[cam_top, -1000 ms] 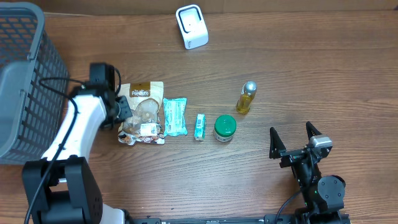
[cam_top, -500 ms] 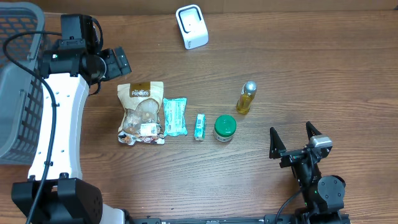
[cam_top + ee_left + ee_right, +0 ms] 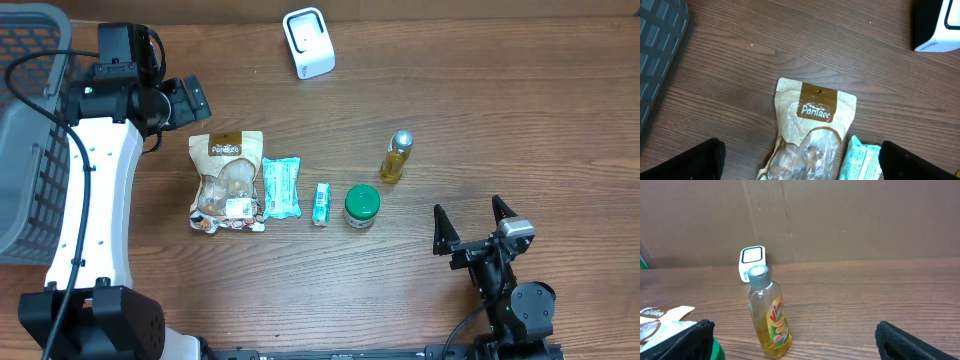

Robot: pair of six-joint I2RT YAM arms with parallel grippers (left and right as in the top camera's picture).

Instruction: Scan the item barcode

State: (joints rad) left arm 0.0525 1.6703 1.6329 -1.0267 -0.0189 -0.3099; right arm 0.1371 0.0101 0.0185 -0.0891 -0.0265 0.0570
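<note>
Backed L gripper (image 3: 172, 112) off brown PanTree snack pouch (image 3: 228, 180), jaws wide, empty; left flat on wood worktop (image 3: 500, 120), prob. released; R gripper (image 3: 470, 225) wide, idle.

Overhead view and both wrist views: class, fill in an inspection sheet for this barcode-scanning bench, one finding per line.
Surface: wooden table, no spills seen.
Job's things: white scanner at the far edge; in a row, snack bag, teal packet, small box, green-lidded jar; oil bottle upright behind the jar.
Clutter: nothing seen.
Grippers: left gripper open above the snack bag's top end, holding nothing; right gripper open and empty, right of the jar.
Cables: black cable runs along the left arm.
Surroundings: grey basket at the left; cardboard wall behind the table.
</note>
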